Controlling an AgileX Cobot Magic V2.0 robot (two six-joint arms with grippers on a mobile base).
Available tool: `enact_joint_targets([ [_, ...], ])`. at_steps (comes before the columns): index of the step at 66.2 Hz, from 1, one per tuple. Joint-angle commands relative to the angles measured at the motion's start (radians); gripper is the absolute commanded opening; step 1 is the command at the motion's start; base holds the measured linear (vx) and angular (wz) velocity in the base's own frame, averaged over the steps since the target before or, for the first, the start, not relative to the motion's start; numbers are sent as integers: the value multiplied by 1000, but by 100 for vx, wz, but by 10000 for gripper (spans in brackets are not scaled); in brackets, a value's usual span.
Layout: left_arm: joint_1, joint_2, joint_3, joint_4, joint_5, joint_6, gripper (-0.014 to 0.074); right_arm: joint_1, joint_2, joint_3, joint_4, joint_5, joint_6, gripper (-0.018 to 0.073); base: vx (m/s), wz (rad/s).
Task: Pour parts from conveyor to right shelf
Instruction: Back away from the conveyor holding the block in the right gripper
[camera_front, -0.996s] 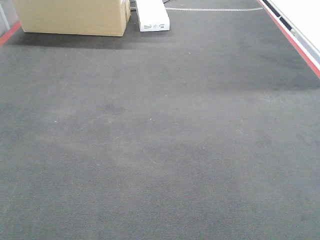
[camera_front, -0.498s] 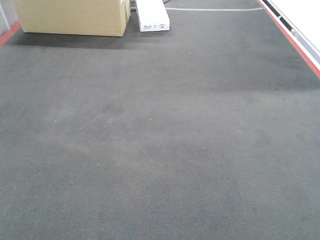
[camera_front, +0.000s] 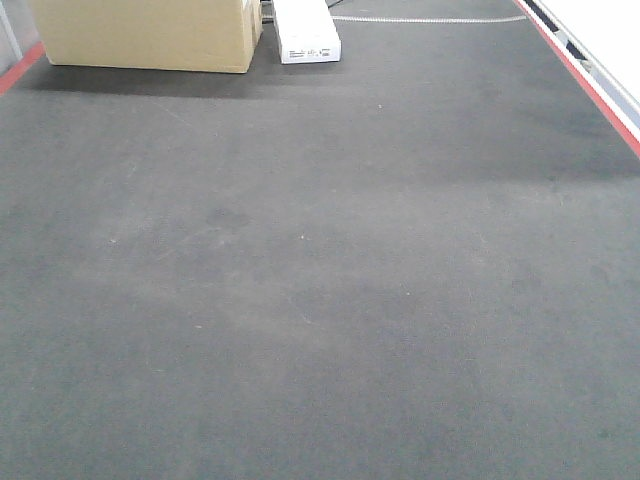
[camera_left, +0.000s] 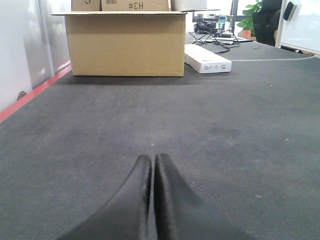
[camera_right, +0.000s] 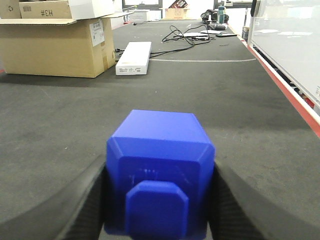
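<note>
Right tool (camera_right: 159, 200) is gripping the part (camera_right: 160, 145), stud pointing back toward its wrist; left tool (camera_left: 152, 167) is sitting closed, empty.

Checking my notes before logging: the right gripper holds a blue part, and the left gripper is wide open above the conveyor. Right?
One slip: the left gripper is not open. The left wrist view shows its fingers pressed together, empty, above the conveyor. The right gripper does hold the blue part.
</note>
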Motion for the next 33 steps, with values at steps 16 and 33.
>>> enact_joint_targets([
  [16,-5,21,-20,-6,-74,-8,-6,2,11,-26,-19,-90,-6,-4,-9,3],
  [33,-5,21,-20,-6,-74,-8,-6,2,11,-26,-19,-89,-6,-4,-32,1],
])
